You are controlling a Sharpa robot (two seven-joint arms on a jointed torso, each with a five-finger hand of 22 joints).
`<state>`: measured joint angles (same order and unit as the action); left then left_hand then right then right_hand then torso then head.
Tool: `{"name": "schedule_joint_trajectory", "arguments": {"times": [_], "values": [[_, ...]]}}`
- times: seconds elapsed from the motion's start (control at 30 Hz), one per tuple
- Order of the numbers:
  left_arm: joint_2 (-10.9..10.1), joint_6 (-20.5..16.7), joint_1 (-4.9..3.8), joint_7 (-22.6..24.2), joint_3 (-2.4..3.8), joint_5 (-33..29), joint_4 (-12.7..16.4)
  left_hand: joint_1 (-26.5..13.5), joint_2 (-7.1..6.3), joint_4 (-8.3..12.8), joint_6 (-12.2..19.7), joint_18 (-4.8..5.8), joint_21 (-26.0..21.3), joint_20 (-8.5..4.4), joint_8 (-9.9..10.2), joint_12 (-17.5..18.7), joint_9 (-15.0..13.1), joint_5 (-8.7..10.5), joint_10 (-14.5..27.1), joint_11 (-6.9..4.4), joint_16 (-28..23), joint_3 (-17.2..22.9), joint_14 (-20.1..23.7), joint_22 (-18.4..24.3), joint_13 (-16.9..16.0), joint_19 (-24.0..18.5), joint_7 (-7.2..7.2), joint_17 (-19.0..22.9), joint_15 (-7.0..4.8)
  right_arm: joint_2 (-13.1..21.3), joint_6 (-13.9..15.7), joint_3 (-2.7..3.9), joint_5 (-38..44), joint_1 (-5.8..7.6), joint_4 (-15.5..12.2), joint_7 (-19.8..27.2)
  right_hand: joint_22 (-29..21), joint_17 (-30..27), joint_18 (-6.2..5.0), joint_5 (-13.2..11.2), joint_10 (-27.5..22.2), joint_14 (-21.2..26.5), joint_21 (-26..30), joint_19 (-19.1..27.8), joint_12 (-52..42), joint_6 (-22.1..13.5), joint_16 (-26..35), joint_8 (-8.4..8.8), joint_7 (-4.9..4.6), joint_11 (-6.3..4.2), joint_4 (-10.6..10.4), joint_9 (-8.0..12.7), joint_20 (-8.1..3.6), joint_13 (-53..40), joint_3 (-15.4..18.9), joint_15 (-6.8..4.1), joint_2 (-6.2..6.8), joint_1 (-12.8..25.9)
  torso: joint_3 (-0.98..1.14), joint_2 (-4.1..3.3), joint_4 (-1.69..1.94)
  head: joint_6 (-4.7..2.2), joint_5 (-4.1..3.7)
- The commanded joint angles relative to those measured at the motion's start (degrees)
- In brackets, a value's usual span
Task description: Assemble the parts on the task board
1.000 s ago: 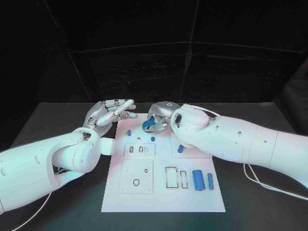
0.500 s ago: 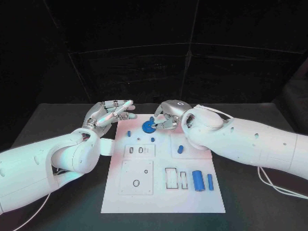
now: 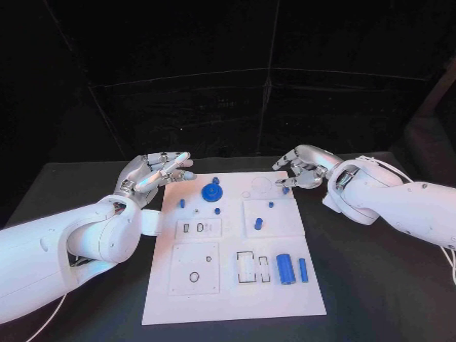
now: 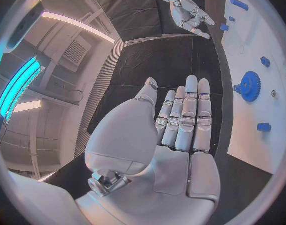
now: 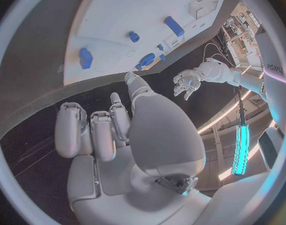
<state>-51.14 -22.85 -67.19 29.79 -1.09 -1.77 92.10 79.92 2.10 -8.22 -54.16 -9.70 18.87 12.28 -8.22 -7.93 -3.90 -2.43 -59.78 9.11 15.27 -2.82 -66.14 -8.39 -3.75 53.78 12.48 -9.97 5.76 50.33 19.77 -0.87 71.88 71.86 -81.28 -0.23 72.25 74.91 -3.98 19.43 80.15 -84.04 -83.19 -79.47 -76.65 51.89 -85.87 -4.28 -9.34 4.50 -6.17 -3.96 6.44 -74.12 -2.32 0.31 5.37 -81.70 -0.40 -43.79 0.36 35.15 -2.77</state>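
From the head view, the white rectangular task board lay on the black worktop, a round blue toothed gear sitting near its far edge among smaller blue parts. The silver left hand hovered off the board's far-left corner, the silver right hand off its far-right corner. In the left wrist view, the left hand's fingers stretched straight, holding nothing. In the right wrist view, the right hand's fingers curled loosely, empty.

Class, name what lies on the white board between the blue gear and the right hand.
In the head view, thin drawn circles and a small blue peg lie between the blue gear and the right hand.
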Motion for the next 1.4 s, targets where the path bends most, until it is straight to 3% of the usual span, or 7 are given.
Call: {"name": "schedule_joint_trajectory", "arguments": {"times": [0.03,0.17,0.4,0.47,0.63,1.0,1.4], "values": [[0.1,0.7,-0.09,0.5,0.04,0.1,0.0,-0.1,0.56,0.4,-0.1,-0.73,-0.4,0.13,0.2,0.2,0.1,-0.3,-0.1,0.25,-0.4,0.0,-0.3,0.1,0.0,0.4,0.34,-0.1,0.29,0.9,-2.7,0.02,-5.1,0.09,0.9,5.4,-0.2,4.9,0.14,-0.2,-0.3,-3.8,0.1,0.3,0.5,0.1,0.2,0.27,-0.05,-0.25,0.4,0.1,-0.23,0.2,0.2,-0.37,0.37,-0.4,0.06,0.03,-0.07,0.15,-0.46],[0.2,0.7,-0.08,0.5,0.04,0.1,-0.1,-0.1,0.56,0.4,-0.1,-0.73,-0.4,0.13,0.2,0.2,0.1,-0.3,-0.1,0.25,-0.4,0.0,-0.3,0.1,0.0,0.4,0.33,-0.1,0.29,1.8,-3.6,0.0,-5.6,0.07,2.3,6.3,-0.4,4.7,0.1,-0.2,-0.5,-3.8,0.2,0.5,0.6,-0.4,0.3,0.48,-0.08,-0.21,0.8,0.2,-0.22,0.3,0.5,-0.34,0.57,-0.5,-0.14,0.03,0.12,0.25,-0.65],[0.4,0.8,-0.06,0.4,0.03,0.1,-0.4,0.0,0.56,0.4,-0.1,-0.73,-0.4,0.14,0.2,0.3,0.1,-0.3,-0.1,0.24,-0.4,-0.1,-0.3,0.1,0.0,0.4,0.31,-0.1,0.29,1.7,-4.7,-0.01,-5.8,-0.08,4.1,6.7,-0.8,4.5,0.03,-0.2,-0.7,-3.8,0.4,0.7,0.9,-0.7,0.4,0.55,-0.14,-0.17,1.0,0.2,-0.2,0.6,0.7,-0.32,0.61,-0.6,0.0,-0.09,-0.01,0.34,-0.38],[0.5,0.8,-0.06,0.4,0.03,0.1,-0.5,0.0,0.56,0.4,-0.1,-0.73,-0.4,0.14,0.2,0.3,0.1,-0.3,-0.1,0.24,-0.4,-0.1,-0.3,0.1,0.0,0.4,0.31,-0.1,0.29,1.5,-5.2,-0.02,-5.9,-0.13,4.6,6.6,-0.9,4.5,0.01,-0.2,-0.8,-3.7,0.4,0.8,1.0,-0.8,0.4,0.55,-0.15,-0.16,1.0,0.2,-0.2,0.7,0.7,-0.31,0.59,-0.7,-0.14,0.0,0.08,0.56,-0.63],[0.6,0.9,-0.05,0.4,0.03,0.1,-0.7,0.0,0.56,0.4,-0.1,-0.73,-0.4,0.14,0.2,0.3,0.1,-0.3,-0.1,0.24,-0.4,-0.1,-0.3,0.1,0.0,0.4,0.31,-0.1,0.29,0.7,-6.2,-0.02,-5.9,-0.43,5.8,6.3,-0.9,4.4,0.01,-0.2,-0.8,-3.7,0.4,0.8,1.0,-0.7,0.5,0.43,-0.16,-0.14,1.1,0.1,-0.18,0.7,0.7,-0.3,0.44,-0.8,-0.23,0.05,0.13,0.71,-0.68],[0.7,0.9,-0.05,0.4,0.03,0.1,-0.9,0.0,0.56,0.4,-0.1,-0.73,-0.4,0.14,0.2,0.3,0.1,-0.3,-0.1,0.24,-0.4,-0.1,-0.3,0.1,0.0,0.4,0.31,-0.1,0.29,-0.9,-8.6,-0.03,-4.4,-1.43,7.6,5.6,-0.9,4.5,0.0,0.1,-0.8,-3.8,0.5,0.8,1.0,0.3,0.4,-0.22,-0.02,-0.25,1.7,-0.1,-0.19,0.6,0.8,-0.35,-0.06,-1.1,-0.2,0.04,0.06,1.03,-0.84],[0.8,1.0,-0.05,0.4,0.03,0.1,-1.1,0.0,0.56,0.4,-0.1,-0.73,-0.4,0.14,0.2,0.3,0.1,-0.3,-0.1,0.24,-0.4,-0.1,-0.3,0.1,0.0,0.4,0.31,-0.1,0.29,-2.9,-8.1,-0.02,-4.1,-2.32,9.9,5.2,-0.6,4.8,0.05,-0.1,-0.6,-3.8,0.4,0.6,0.8,0.8,0.3,-0.52,0.06,-0.33,1.7,-0.2,-0.23,0.4,0.8,-0.41,-0.61,-1.0,-0.18,0.06,0.24,1.17,-0.99]]}}
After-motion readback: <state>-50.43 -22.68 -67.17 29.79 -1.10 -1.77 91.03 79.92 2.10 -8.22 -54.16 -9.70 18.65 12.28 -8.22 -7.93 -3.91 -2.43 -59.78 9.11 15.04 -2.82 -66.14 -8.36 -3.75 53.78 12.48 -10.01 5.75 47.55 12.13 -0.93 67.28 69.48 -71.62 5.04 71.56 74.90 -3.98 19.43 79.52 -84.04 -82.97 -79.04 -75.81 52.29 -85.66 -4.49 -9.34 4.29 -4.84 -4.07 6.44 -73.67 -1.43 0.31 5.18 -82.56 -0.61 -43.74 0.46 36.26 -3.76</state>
